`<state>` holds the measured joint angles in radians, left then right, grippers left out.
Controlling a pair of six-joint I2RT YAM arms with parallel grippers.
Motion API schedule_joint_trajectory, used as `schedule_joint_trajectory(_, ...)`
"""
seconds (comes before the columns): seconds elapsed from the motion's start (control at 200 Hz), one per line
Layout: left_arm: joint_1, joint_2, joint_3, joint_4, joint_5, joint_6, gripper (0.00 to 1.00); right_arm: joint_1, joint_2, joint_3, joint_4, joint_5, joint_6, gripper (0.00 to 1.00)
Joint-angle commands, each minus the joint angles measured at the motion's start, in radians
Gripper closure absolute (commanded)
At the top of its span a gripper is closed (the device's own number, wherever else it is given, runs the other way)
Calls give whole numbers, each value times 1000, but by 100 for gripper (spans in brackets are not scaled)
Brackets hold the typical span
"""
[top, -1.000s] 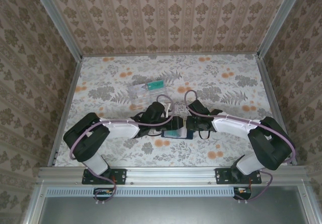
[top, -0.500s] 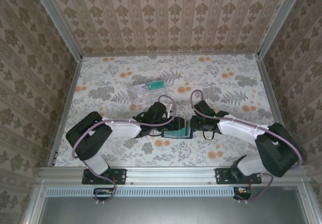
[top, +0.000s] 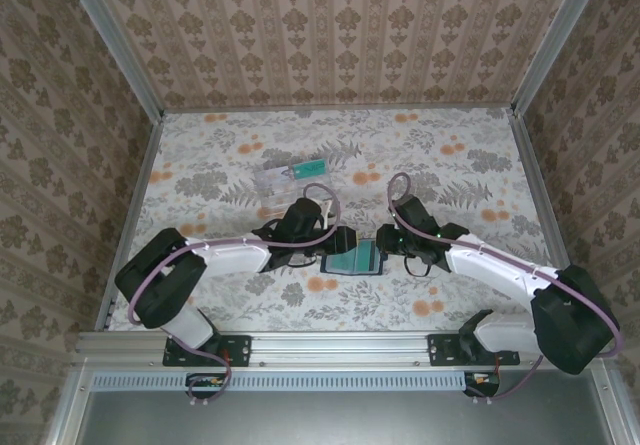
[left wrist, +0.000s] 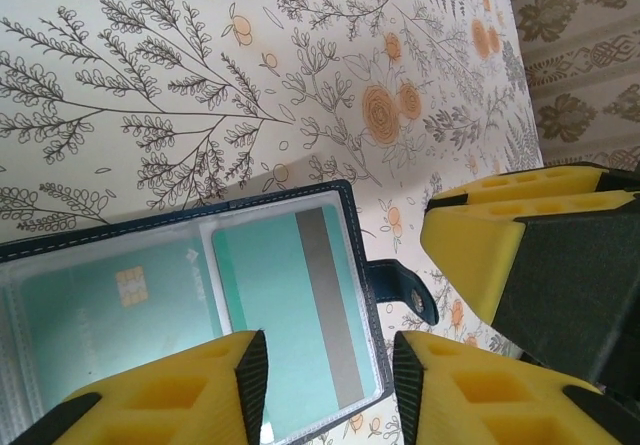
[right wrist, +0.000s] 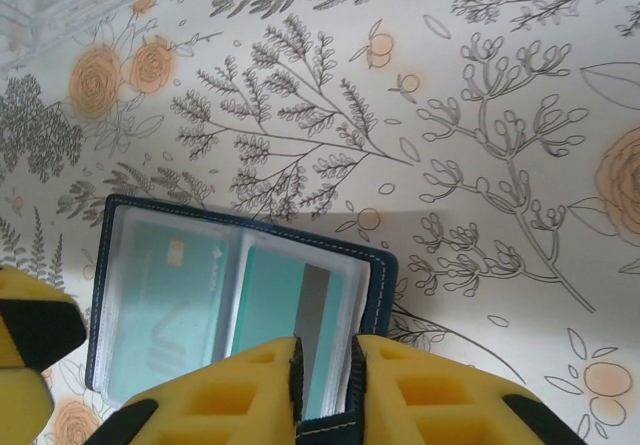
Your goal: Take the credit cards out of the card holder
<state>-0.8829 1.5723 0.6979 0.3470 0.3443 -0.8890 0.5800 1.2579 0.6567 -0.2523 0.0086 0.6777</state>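
Card holder [left wrist: 357, 255]: open flat on the table [left wrist: 200, 65], both credit cards [left wrist: 110, 305] in their sleeves.
Right gripper [right wrist: 325, 350]: nearly closed, empty, above the holder's clasp-side edge; I judge this doesn't anchor it.
Left gripper [left wrist: 330, 350]: jaws apart over the striped card [left wrist: 270, 305]; I read this as lining up the pull.

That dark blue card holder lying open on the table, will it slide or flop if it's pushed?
Probably slide: the card holder lies flat on the table. Lifted by one edge it would likely sag at its fold, since the stitched cover looks soft. Its clear sleeves look glossy, so perhaps slippery.
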Motion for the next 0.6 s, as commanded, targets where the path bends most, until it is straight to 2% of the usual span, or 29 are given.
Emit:
schedule_joint_trajectory(0.0, -8, 47, 1, 9, 1, -22, 63, 9, 41, 1, 6, -32, 0, 79)
schedule_joint_trajectory(0.045, -13, 63, 6, 12, 1, -28, 66, 12, 61, 8, -4, -29, -7, 81)
schedule_joint_trajectory(0.145, -21, 88, 9, 22, -8, -44, 67, 18, 89, 12, -14, -14, -19, 81)
schedule_joint_trajectory(0.21, -22, 108, 21, 5, -10, -50, 72, 19, 106, 12, -15, -11, -25, 81)
schedule_joint_trajectory(0.595, -22, 154, 45, -28, -2, -60, 72, 19, 237, 16, 5, -16, -41, 95)
